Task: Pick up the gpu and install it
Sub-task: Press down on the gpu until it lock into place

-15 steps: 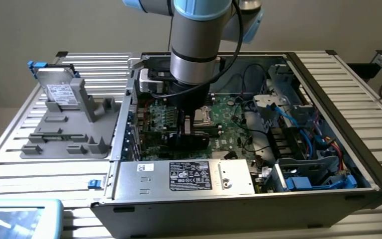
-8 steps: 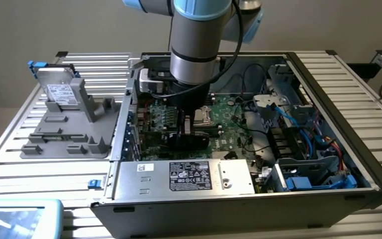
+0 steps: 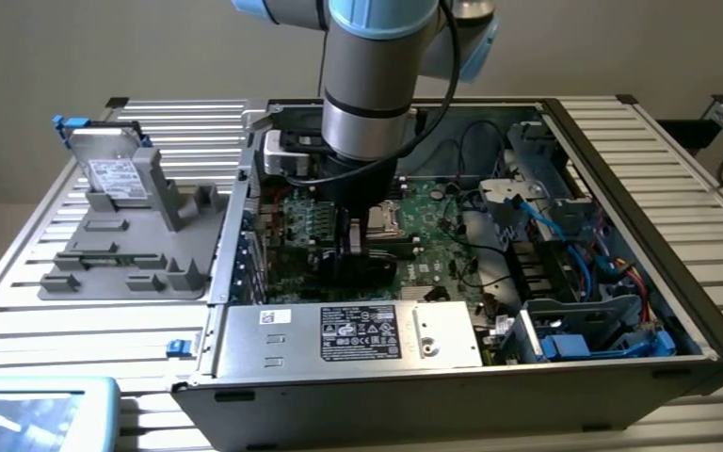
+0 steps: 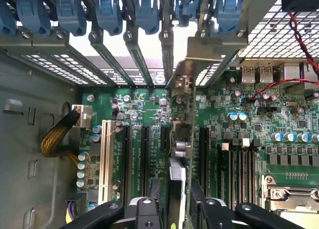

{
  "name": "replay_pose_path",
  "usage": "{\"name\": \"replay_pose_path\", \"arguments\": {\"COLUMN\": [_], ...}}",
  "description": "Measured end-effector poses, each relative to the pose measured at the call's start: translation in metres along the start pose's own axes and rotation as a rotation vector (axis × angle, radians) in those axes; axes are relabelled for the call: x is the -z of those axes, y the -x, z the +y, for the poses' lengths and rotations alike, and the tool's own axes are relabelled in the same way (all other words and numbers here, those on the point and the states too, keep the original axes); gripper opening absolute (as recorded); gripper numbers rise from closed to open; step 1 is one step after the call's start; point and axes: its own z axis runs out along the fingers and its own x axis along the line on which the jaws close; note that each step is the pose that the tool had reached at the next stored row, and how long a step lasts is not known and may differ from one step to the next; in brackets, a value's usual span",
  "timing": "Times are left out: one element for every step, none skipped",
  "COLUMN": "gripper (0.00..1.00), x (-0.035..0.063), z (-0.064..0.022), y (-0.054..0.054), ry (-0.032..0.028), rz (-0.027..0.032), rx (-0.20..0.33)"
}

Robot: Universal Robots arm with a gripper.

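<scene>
Pincer [image 4: 174, 209] opening around the gpu [image 4: 182, 139], edge-on in a motherboard [image 4: 134, 107] slot inside the case [image 3: 613, 160]; bracket near the rear openings. Seating apparently incomplete.

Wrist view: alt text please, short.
The gripper is opening around the gpu, on edge in a slot of the green motherboard, its silver bracket up among the case's blue slot clips.

Open computer case [image 3: 663, 311], green motherboard [image 4: 134, 114], grey fixture tray [image 3: 123, 254] holding a labelled drive [image 3: 114, 174].
</scene>
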Motion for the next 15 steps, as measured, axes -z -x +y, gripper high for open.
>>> {"name": "replay_pose_path", "arguments": {"gripper": [0.42, 0.42, 0.47, 0.53, 0.53, 0.6, 0.6, 0.6, 0.6, 0.6, 0.6, 0.6, 0.6, 0.6, 0.6], "x": [0.0, 0.0, 0.0, 0.0, 0.0, 0.0, 0.0, 0.0, 0.0, 0.0, 0.0, 0.0, 0.0, 0.0, 0.0], "z": [0.0, 0.0, 0.0, 0.0, 0.0, 0.0, 0.0, 0.0, 0.0, 0.0, 0.0, 0.0, 0.0, 0.0, 0.0], "y": [0.0, 0.0, 0.0, 0.0, 0.0, 0.0, 0.0, 0.0, 0.0, 0.0, 0.0, 0.0, 0.0, 0.0, 0.0], "ry": [0.0, 0.0, 0.0, 0.0, 0.0, 0.0001, 0.0001, 0.0, 0.0, 0.0, 0.0001, 0.0, 0.0, 0.0, 0.0], "rz": [0.0001, 0.0, 0.0001, 0.0001, 0.0001, 0.0001, 0.0001, 0.0001, 0.0, 0.0, 0.0001, 0.0001, 0.0001, 0.0001, 0.0], "rx": [0.0, 0.0, 0.0, 0.0, 0.0, 0.0, 0.0, 0.0, 0.0, 0.0, 0.0, 0.0, 0.0, 0.0, 0.0]}}
